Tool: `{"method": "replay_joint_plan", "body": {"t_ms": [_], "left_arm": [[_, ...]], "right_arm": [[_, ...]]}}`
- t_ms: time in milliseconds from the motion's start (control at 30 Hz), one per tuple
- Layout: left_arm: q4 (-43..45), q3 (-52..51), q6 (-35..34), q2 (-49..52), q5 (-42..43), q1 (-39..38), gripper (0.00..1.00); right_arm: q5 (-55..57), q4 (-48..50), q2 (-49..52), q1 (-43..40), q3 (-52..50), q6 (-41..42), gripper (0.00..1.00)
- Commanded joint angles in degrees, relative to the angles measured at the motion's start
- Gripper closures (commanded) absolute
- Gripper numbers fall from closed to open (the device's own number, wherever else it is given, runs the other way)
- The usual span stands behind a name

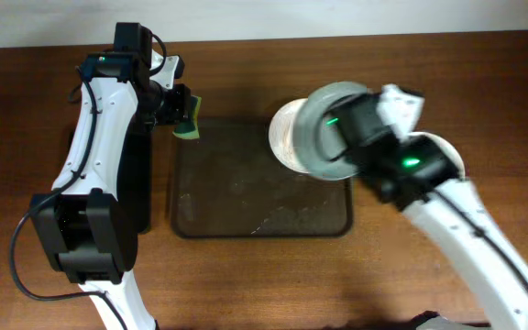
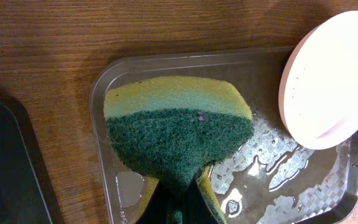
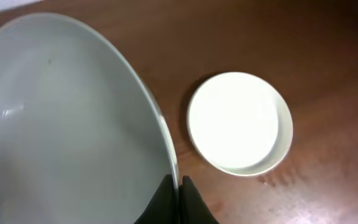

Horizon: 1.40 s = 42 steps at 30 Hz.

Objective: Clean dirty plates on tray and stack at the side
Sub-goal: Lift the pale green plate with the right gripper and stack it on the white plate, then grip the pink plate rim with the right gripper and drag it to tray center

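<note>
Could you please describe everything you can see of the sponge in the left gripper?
The sponge is yellow foam with a dark green scouring face turned to the left wrist camera. The left gripper pinches its lower end, creasing it. It hangs over the tray's corner, clear of the tray.

It looks like a robotics lab bench staged as a dishwashing station: white-and-black robot arms (image 1: 94, 137) with trailing cables reach over a plain wood-grain counter (image 1: 246, 284) carrying a wet brown tray (image 1: 246, 215), a green-and-yellow sponge (image 1: 188, 119), a pale blue-green plate (image 1: 314, 110) and white plates (image 1: 284, 137).
</note>
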Motion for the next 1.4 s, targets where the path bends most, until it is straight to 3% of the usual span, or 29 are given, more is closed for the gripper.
{"method": "replay_joint_plan", "body": {"t_ms": [0,100,200,500,533,600,767,833,1033,1367], "left_arm": [[0.09,-0.13,1.16,0.2,0.85,0.0,1.0],[0.09,-0.11,1.16,0.2,0.83,0.0,1.0],[0.13,-0.13,1.14,0.2,0.85,0.0,0.99],[0.13,-0.13,1.16,0.2,0.85,0.0,1.0],[0.13,-0.13,1.16,0.2,0.85,0.0,1.0],[0.13,-0.13,1.14,0.2,0.85,0.0,1.0],[0.13,-0.13,1.14,0.2,0.87,0.0,0.99],[0.15,-0.13,1.14,0.2,0.87,0.0,1.0],[0.09,-0.13,1.14,0.2,0.87,0.0,1.0],[0.11,-0.13,1.14,0.2,0.85,0.0,1.0]], "right_arm": [[-14.82,0.07,-0.37,-18.62,0.07,-7.1,0.96],[-21.86,3.43,1.99,-34.64,-3.3,-12.48,0.96],[-22.18,5.73,5.88,-43.47,-7.32,-12.83,0.96],[-22.03,17.25,13.84,-46.25,-18.08,-12.59,0.93],[-22.08,17.29,14.86,-46.21,-18.21,-12.59,0.52],[-24.3,16.98,15.1,-46.1,-18.16,-12.68,0.29],[-39.3,13.42,10.45,-42.93,-9.92,-17.7,0.28],[-42.21,14.29,9.7,-36.2,-5.42,-16.65,0.33],[-31.5,20.04,17.22,-18.34,-5.53,0.96,0.49],[-32.59,21.38,33.64,-11.13,-5.53,3.63,0.68]]}}
